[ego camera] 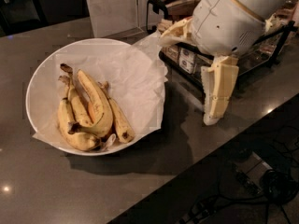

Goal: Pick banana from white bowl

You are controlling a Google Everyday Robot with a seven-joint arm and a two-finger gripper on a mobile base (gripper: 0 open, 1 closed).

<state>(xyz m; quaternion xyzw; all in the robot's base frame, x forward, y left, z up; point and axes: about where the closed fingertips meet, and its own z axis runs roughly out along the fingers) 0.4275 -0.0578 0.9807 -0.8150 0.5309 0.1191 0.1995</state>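
Note:
The white bowl [37, 78], wide and lined with crinkled white paper, sits on the dark counter at the left. Several bananas lie in its front left part. The banana [102, 107] is the large curved yellow one on top of the pile, freckled, with its dark stem toward the front left. Slimmer spotted bananas lie to its left [67, 125] and right [122, 125]. My gripper [211, 118] hangs from the big white arm housing at the right. It points down at the counter, right of the bowl and apart from it. It holds nothing that I can see.
A black wire rack [184, 62] of snack packets stands right behind the gripper. The counter's front edge [187, 171] runs diagonally at lower right, with cables [275, 190] on the floor beyond. A white panel [112, 8] stands at the back.

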